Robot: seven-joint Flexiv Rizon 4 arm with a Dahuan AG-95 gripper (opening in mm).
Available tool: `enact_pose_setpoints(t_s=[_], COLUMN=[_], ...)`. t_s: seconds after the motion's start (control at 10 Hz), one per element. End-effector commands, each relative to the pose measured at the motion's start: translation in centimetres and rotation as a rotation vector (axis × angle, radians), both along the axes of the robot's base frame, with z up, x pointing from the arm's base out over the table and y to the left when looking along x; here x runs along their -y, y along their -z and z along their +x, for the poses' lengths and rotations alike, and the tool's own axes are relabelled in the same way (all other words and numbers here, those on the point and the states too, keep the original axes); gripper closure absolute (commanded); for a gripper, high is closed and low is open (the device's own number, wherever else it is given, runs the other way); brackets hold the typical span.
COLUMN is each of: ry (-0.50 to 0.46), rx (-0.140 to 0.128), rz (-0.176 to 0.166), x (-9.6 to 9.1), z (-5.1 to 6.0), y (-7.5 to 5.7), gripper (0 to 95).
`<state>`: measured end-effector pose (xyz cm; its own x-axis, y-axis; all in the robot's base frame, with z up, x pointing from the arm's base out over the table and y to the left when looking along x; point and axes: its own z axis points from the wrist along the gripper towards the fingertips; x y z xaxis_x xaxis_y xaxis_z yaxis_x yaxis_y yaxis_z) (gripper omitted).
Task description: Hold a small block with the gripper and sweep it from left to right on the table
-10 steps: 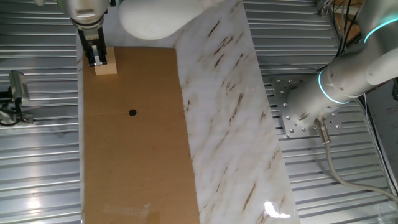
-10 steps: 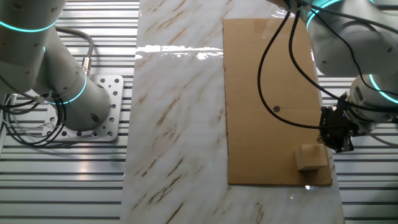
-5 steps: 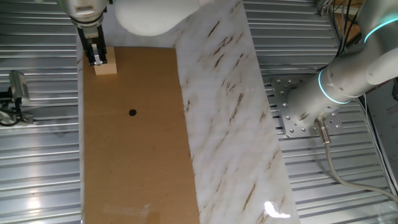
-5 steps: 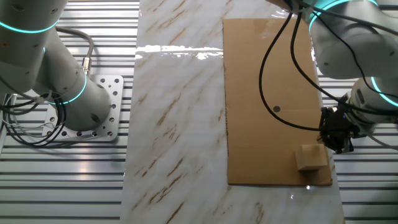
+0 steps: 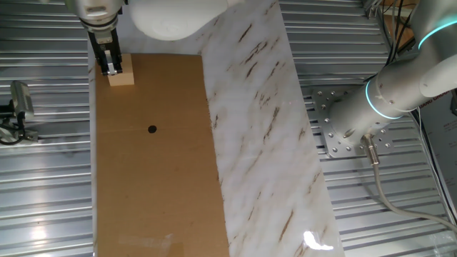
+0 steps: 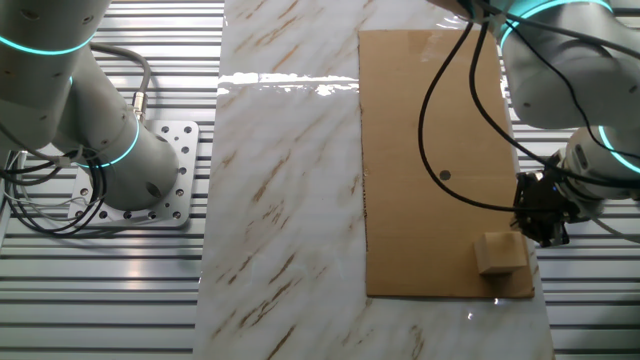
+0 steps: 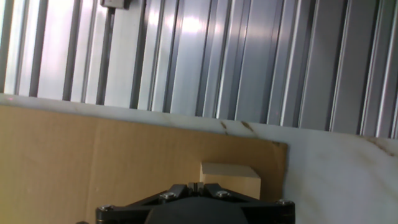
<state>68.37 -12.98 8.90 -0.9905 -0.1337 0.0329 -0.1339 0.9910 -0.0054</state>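
Note:
The small block (image 5: 122, 76), a pale tan wooden cube, rests on the brown board of the table (image 5: 157, 185) at its far left corner. My gripper (image 5: 111, 66) stands right beside the block, at its left edge, held above the table and clear of the block. In the other fixed view the block (image 6: 500, 253) lies near the board's corner, with the gripper (image 6: 538, 215) just beyond it. In the hand view the gripper (image 7: 194, 185) is shut, with its tips pressed together and nothing between them. The block (image 7: 231, 177) sits just past them, a little to the right.
A small black dot (image 5: 151, 129) marks the board. A white marble strip (image 5: 257, 128) runs along the board's right side. Ribbed metal (image 5: 43, 185) surrounds both. A second white arm (image 5: 400, 86) stands on a bolted plate (image 5: 343, 128) at the right.
The gripper has stayed still beside the block over the last second. The block has not moved.

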Motion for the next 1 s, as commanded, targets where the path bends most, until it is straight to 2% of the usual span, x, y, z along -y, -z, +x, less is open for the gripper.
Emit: enact_pose_setpoints(t_s=[0.1, 0.6, 0.9, 1.0], ry=[0.046, 0.148, 0.174, 0.176], rx=[0.009, 0.051, 0.061, 0.066], rz=[-0.009, -0.026, -0.032, -0.050], x=[0.01, 0.01, 0.01, 0.01], z=[-0.04, -0.04, -0.04, -0.04], y=[0.03, 0.03, 0.03, 0.03], gripper=[95.0, 95.0, 95.0, 95.0])
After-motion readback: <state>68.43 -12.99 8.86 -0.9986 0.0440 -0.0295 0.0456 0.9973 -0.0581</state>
